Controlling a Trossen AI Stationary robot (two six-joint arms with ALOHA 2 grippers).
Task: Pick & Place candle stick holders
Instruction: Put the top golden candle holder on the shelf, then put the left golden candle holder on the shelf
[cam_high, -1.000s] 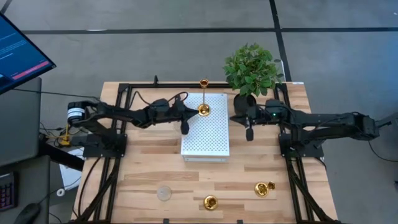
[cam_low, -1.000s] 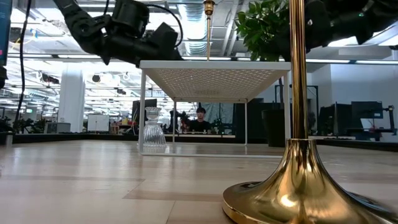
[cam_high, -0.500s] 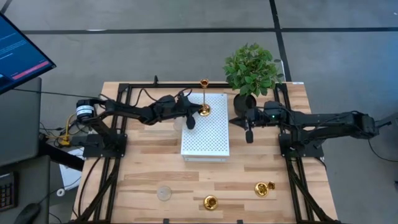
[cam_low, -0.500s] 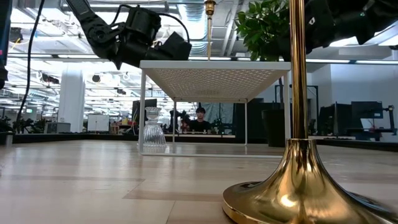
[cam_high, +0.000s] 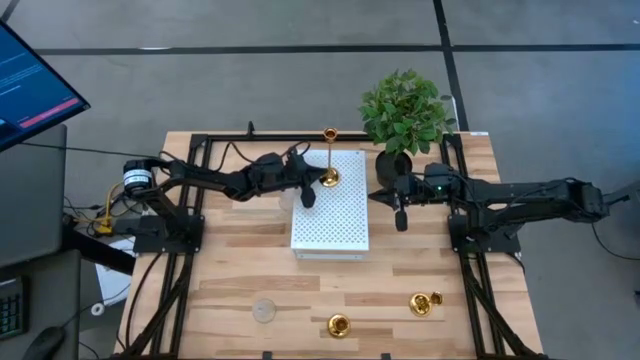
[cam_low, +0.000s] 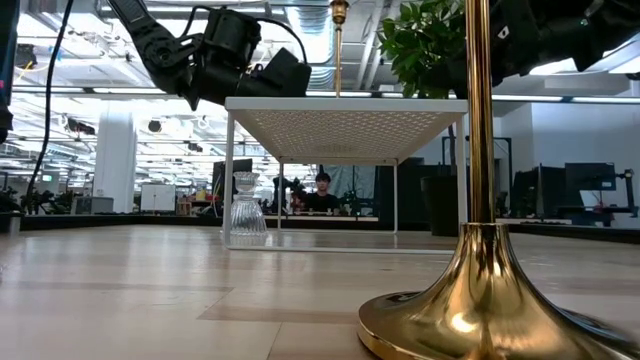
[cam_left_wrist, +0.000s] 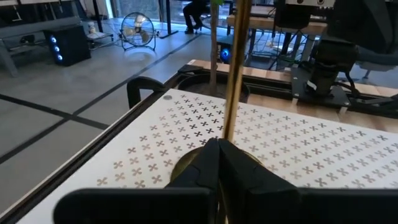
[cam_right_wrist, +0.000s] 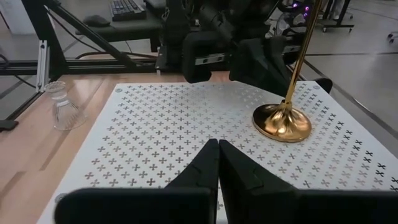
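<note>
A tall gold candle stick holder (cam_high: 328, 176) stands upright on its round base on the white perforated box (cam_high: 335, 225), near the box's far edge. My left gripper (cam_high: 308, 198) is shut and hovers over the box just left of that base; its wrist view shows the stem (cam_left_wrist: 236, 62) close ahead. My right gripper (cam_high: 400, 218) is shut and empty, right of the box. A gold holder (cam_high: 338, 325) stands near the front edge, and another (cam_high: 425, 302) stands to its right. One clear glass holder (cam_high: 263, 311) stands front left, and another (cam_right_wrist: 62, 106) stands left of the box.
A green plant in a black pot (cam_high: 405, 112) stands at the far right, close behind my right gripper. Black frame rails (cam_high: 190, 240) run along both table sides. The front gold holder (cam_low: 480, 290) fills the low view's foreground. Bare wood lies between the box and the front holders.
My left gripper has gone toward the table's far right, over the white box and closer to the tall gold holder's base, and has then kept still. The holder has stayed upright in place.
</note>
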